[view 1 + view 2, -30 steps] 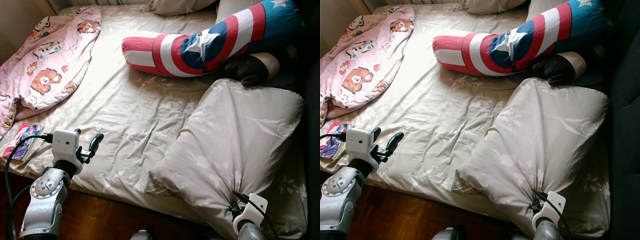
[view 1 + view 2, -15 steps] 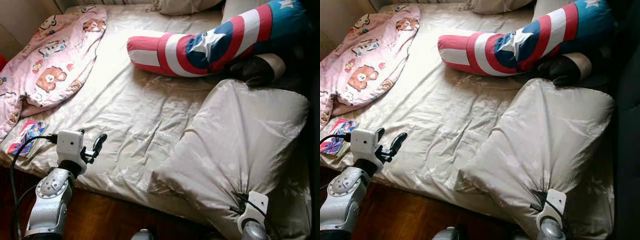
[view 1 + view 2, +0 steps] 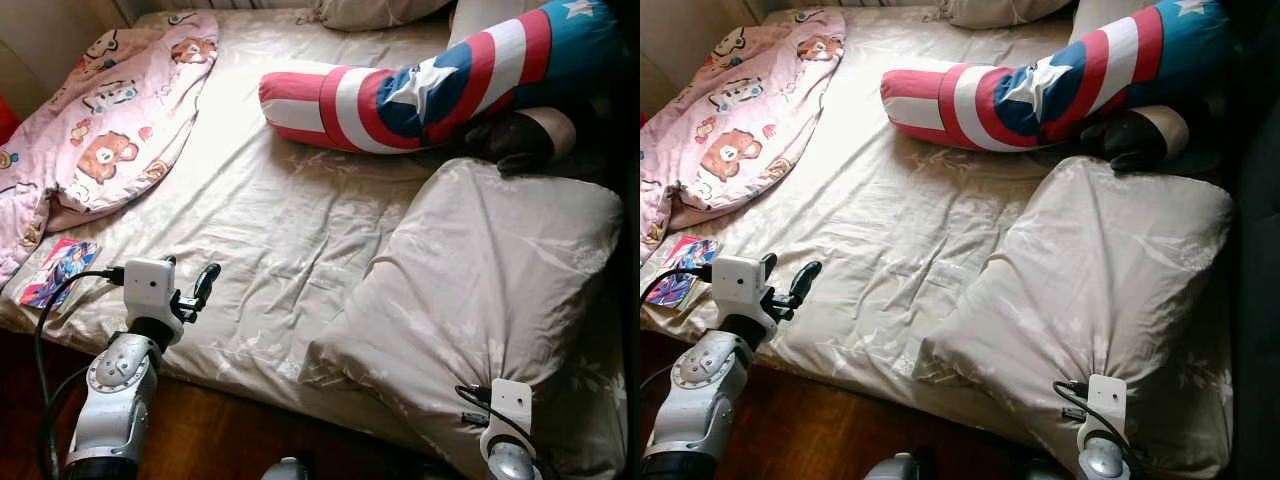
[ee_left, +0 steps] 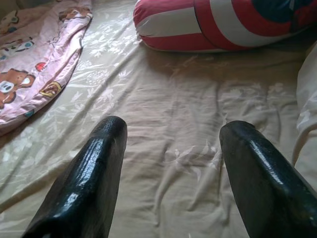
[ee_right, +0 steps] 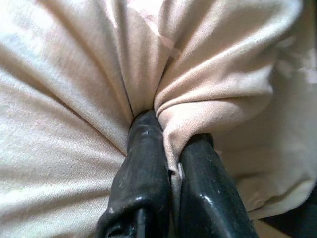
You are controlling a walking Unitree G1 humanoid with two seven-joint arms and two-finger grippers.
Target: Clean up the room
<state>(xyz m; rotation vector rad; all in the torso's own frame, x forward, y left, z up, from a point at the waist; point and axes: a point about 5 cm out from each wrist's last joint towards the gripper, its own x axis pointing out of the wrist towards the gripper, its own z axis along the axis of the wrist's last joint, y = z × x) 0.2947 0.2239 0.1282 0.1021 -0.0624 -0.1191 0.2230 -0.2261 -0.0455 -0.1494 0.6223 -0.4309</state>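
Right wrist view: your right gripper (image 5: 171,163) has its two black fingers pinched tight on a gathered fold of the beige pillow (image 5: 74,99); cloth sits between the pads.
Head view, pillow: the pillow (image 3: 480,300) lies on the right half of the bed (image 3: 270,220), its near corner bunched where the right gripper (image 3: 478,402) holds it, at the bed's front edge.
Pillow axis: its long axis runs from that near pinched corner away from you toward the striped star bolster (image 3: 420,85); the far short edge sits just beside a dark object under the bolster.
Left gripper: your left gripper (image 3: 190,288) hovers over the sheet near the front left edge, fingers spread wide with nothing between them.
Other things: a pink bear-print blanket (image 3: 100,120) lies at the far left; a small colourful book (image 3: 58,272) lies near the left gripper.
Doing the step well: you hold cloth only, likely not the filling, so pull slowly along the long axis. Consider bringing the open left gripper to the pillow's near left corner for a second hold.
Risk: a hard tug could slip the fold out.
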